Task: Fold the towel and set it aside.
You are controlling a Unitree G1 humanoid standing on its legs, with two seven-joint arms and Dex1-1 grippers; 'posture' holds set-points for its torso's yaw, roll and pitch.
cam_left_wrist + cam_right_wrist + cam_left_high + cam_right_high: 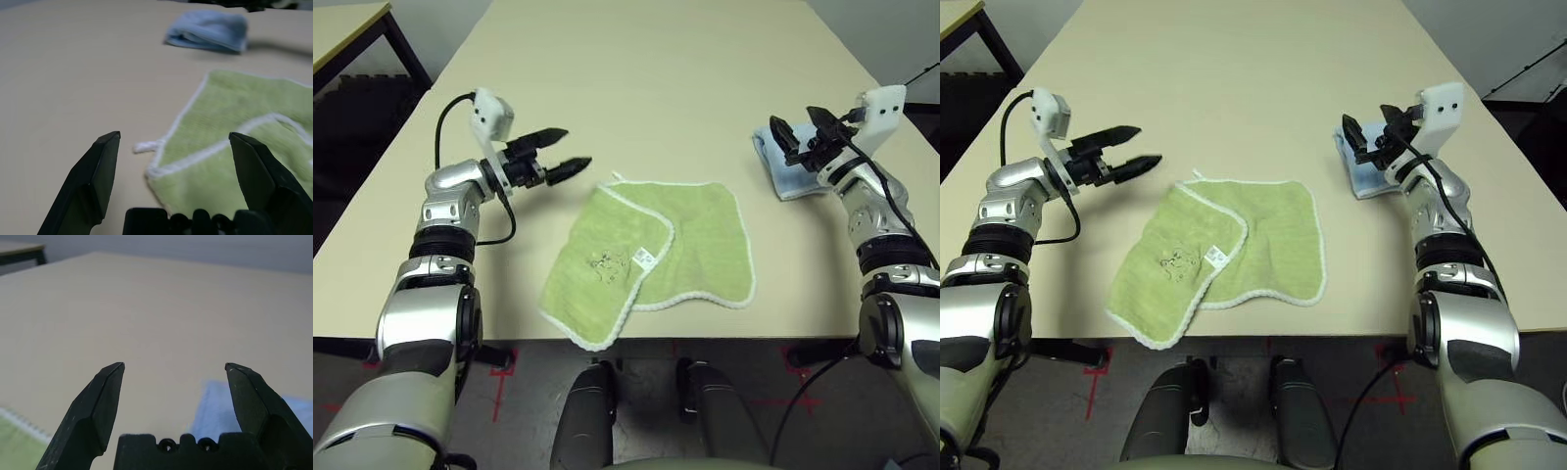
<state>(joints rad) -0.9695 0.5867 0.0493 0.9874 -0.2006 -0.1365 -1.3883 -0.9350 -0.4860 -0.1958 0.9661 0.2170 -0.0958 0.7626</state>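
The towel [651,259] lies near the desk's [636,78] front edge, one flap folded over. Left end effector [560,152] and right end effector [795,135] are both released, empty; further folding and setting aside remain.

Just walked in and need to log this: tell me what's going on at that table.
A two-armed robot is working on a light green towel lying on the beige table. One side is already folded over the rest. Neither gripper holds anything: the left gripper hangs open just off the towel's far left corner, and the right gripper is open above a folded light blue cloth at the right.
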